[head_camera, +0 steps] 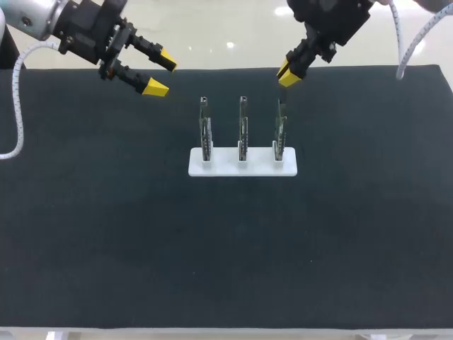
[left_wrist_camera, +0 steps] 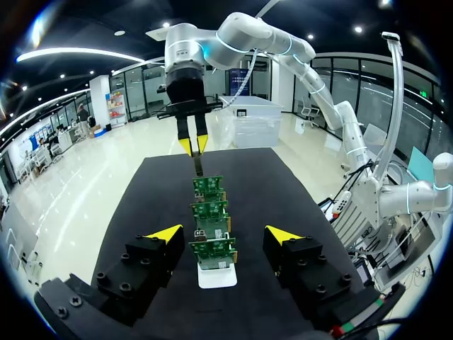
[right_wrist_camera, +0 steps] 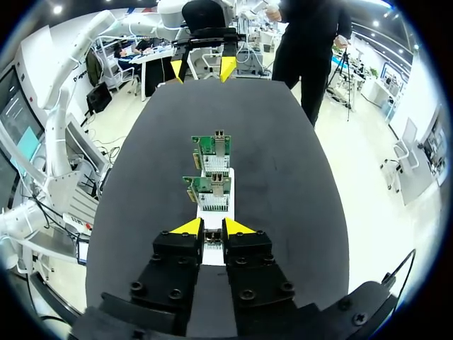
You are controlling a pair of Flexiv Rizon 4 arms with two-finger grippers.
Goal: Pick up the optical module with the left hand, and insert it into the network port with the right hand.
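Three green circuit boards stand upright in a white base [head_camera: 243, 168]: left [head_camera: 204, 131], middle [head_camera: 243, 129] and right [head_camera: 281, 127]. My right gripper [head_camera: 289, 75] hangs just above the right board, shut on a slim dark optical module [left_wrist_camera: 198, 164] that points down at the board's top edge. In the right wrist view the module [right_wrist_camera: 212, 241] shows between the nearly closed yellow tips of the right gripper [right_wrist_camera: 212, 228]. My left gripper [head_camera: 162, 73] hovers up and left of the left board, open and empty. In its own view the left gripper [left_wrist_camera: 223, 234] looks along the row of boards [left_wrist_camera: 211, 251].
A black mat [head_camera: 106, 234] covers the table, whose pale front edge [head_camera: 226, 334] shows below it. White cables hang at the far left [head_camera: 17, 120] and far right [head_camera: 410, 46]. Nothing but the base and boards stands on the mat.
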